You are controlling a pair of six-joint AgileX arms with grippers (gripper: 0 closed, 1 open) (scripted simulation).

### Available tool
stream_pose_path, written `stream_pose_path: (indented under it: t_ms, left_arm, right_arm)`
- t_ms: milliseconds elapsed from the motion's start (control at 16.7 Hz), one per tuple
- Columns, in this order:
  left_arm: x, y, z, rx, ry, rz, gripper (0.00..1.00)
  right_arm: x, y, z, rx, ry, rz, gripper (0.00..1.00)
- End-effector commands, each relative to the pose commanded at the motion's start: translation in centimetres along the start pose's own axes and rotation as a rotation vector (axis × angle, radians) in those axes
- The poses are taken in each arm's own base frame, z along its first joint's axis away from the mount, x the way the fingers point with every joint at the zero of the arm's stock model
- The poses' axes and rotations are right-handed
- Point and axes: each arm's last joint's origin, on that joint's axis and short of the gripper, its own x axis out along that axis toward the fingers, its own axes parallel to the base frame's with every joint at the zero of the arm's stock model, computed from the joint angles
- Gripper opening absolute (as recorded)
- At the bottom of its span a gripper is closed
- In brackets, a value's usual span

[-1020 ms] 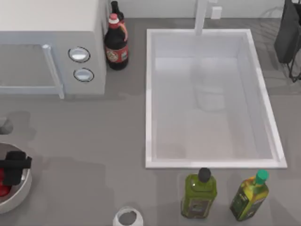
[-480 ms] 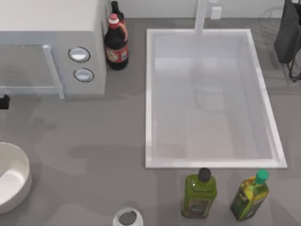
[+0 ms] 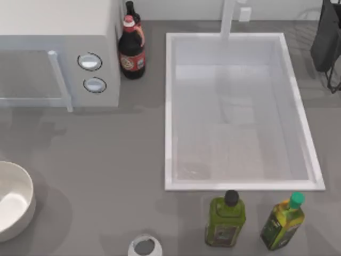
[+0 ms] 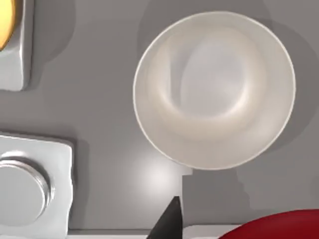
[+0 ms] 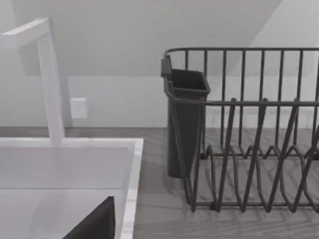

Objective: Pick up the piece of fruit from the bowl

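White bowl (image 3: 11,200) at bench (image 3: 106,154) left edge; red piece of fruit (image 4: 279,226) above it, left tool's spread unclear.

Bottles (image 3: 131,50) – four; bowl (image 3: 13,200) – one; cup (image 3: 144,246) – one.

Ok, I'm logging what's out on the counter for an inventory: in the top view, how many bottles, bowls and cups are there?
Bottles: 4 (red-label dark bottle, dark bottle behind it, black-capped green bottle, green-capped green bottle)
Bowls: 1 (white bowl)
Cups: 1 (small cup)
Total: 6
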Motion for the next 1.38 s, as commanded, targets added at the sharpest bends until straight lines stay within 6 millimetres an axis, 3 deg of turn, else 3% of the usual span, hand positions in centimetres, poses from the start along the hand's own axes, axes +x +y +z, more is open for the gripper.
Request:
stream_pose_path:
  t_ms: [360, 540, 660, 840, 1080, 1200, 1380]
  left_arm:
    - [-0.2, 0.0, -0.1, -0.003, 0.001, 0.001, 0.00]
    - [0.9, -1.5, 1.1, -0.003, 0.019, -0.006, 0.00]
    - [2.3, -4.0, 2.1, -0.004, 0.038, -0.011, 0.00]
    - [5.0, -9.5, 3.0, -0.005, 0.067, -0.014, 0.00]
    - [8.4, -16.9, 1.9, -0.006, 0.095, -0.006, 0.00]
    - [9.6, -18.9, 1.2, -0.006, 0.100, -0.002, 0.00]
    - [10.0, -19.7, 0.9, -0.006, 0.101, -0.001, 0.00]
  right_arm:
    - [0.0, 0.0, 0.0, 0.000, 0.000, 0.000, 1.00]
    - [0.0, 0.0, 0.0, 0.000, 0.000, 0.000, 1.00]
    - [0.0, 0.0, 0.0, 0.000, 0.000, 0.000, 1.00]
    - [0.0, 0.0, 0.0, 0.000, 0.000, 0.000, 1.00]
    - [0.0, 0.0, 0.0, 0.000, 0.000, 0.000, 1.00]
    - [0.0, 0.0, 0.0, 0.000, 0.000, 0.000, 1.00]
    - [0.0, 0.0, 0.0, 0.000, 0.000, 0.000, 1.00]
